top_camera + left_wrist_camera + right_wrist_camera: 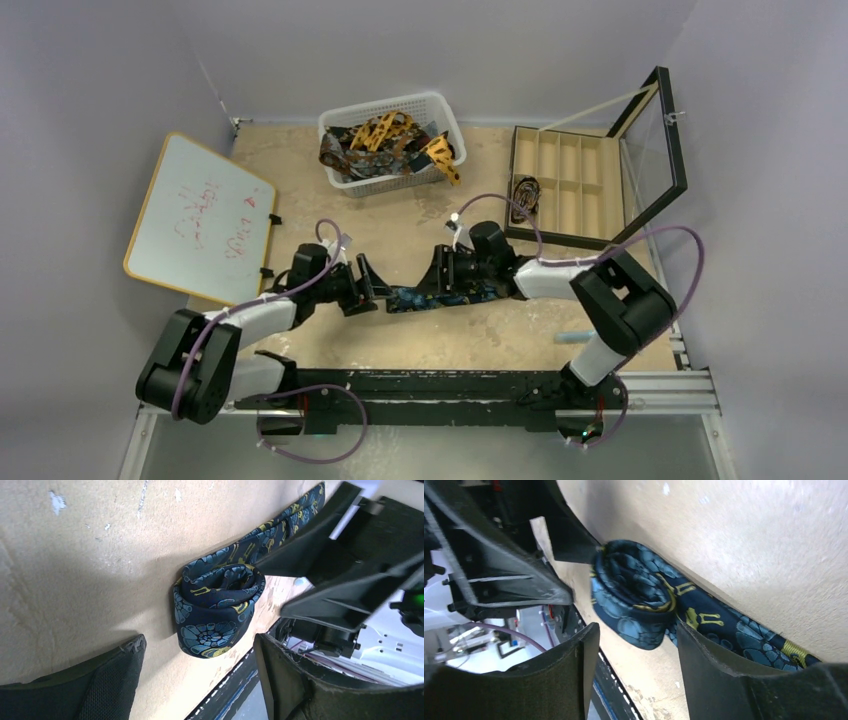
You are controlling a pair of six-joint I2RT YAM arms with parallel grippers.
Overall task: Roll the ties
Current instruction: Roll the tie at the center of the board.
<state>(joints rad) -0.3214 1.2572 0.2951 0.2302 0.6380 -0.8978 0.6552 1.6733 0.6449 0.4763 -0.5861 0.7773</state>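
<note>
A dark navy tie with blue-gold print (415,298) lies on the table between my two grippers. Its left end is coiled into a loose roll (217,607), which also shows in the right wrist view (634,600). The flat tail (744,630) runs off to the right, under one right finger. My left gripper (365,290) is open and faces the roll without touching it (197,647). My right gripper (435,275) is open and straddles the tie just beside the roll (635,627). An orange-yellow tie (385,130) and a dark brown tie (335,150) lie tangled in the basket.
The white mesh basket (440,105) stands at the back middle. A compartment box (565,180) with an open glass lid (655,140) stands at the right, with a dark rolled item (525,193) in one compartment. A whiteboard (200,220) lies at the left. The black rail (450,385) runs along the near edge.
</note>
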